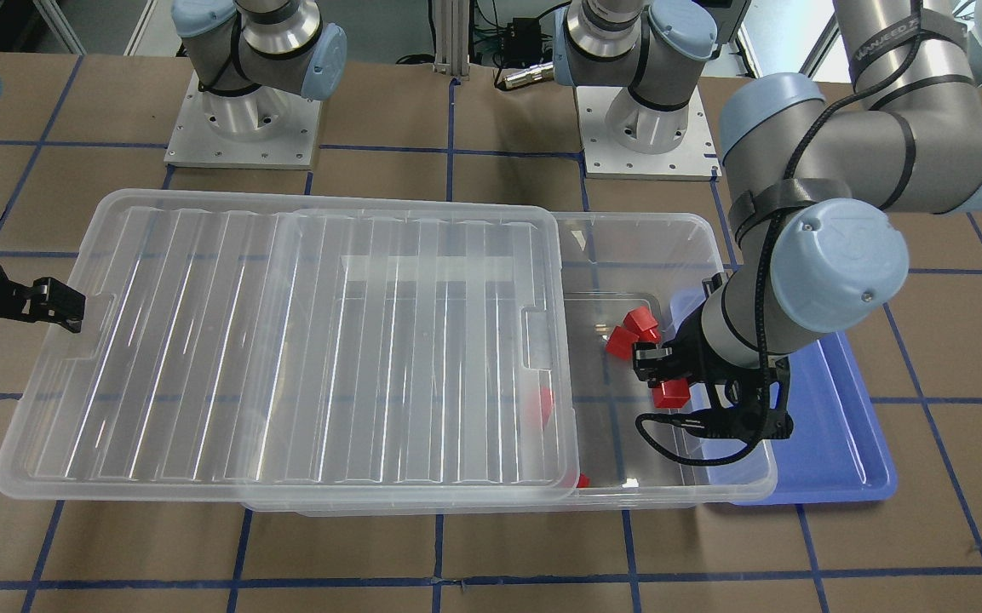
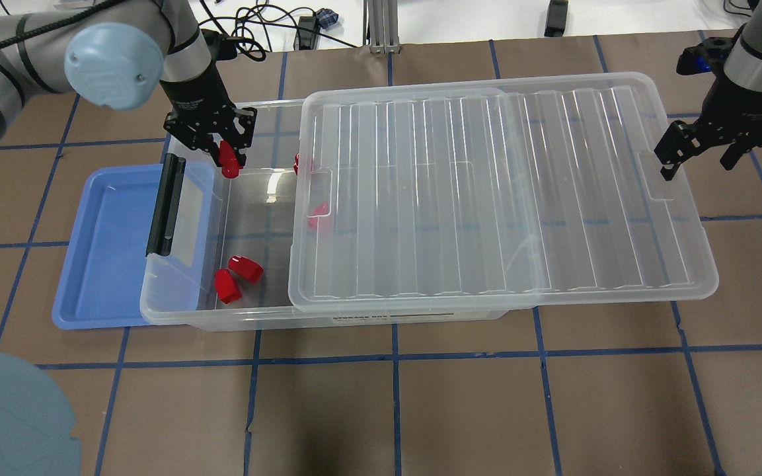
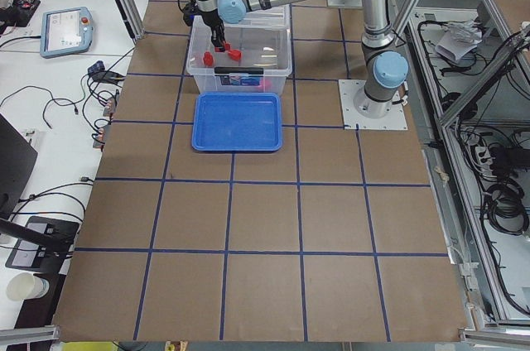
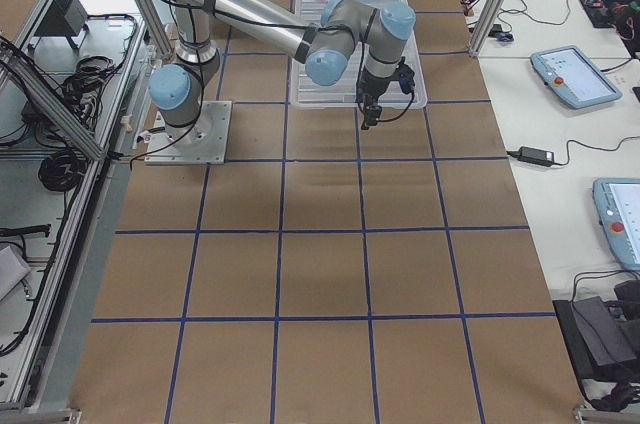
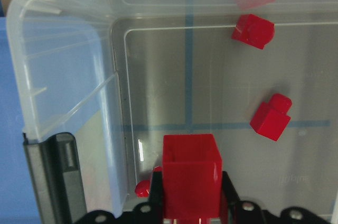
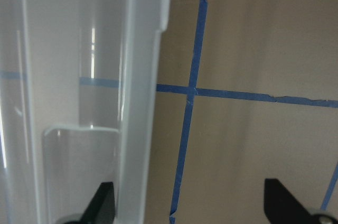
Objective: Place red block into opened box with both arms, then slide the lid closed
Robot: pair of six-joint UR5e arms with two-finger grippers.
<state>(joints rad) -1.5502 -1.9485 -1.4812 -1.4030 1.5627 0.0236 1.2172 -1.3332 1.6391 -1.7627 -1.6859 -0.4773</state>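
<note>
Nearest the robot, two loose red blocks [image 2: 246, 268] lie side by side on the floor of the box [image 2: 176, 316], just inside its near wall at the uncovered left end. To their left the black bar [image 2: 166, 205] caps the box's short side, which rests partly over a blue tray [image 2: 103, 264]. The lid [image 2: 499, 198] covers the rest of the box and overhangs its right end. Another red piece shows through it by its left notch.

Farther back, the left gripper [image 2: 227, 157] hangs over the opening near the far wall. Its jaws are clenched on the red block [image 5: 190, 174], which is above the floor and not yet set down. Level with it at the right end, the right gripper [image 2: 696, 164] is spread wide beside the lid's right notch [image 2: 655, 185], with the rim between its fingertips and nothing gripped.

Released from up there, so close to the far-left corner, the block could bounce or clip the rim. If the lid is pushed left before the left arm lifts clear, it would strike that gripper. An off-centre push could skew the lid and jam it.
</note>
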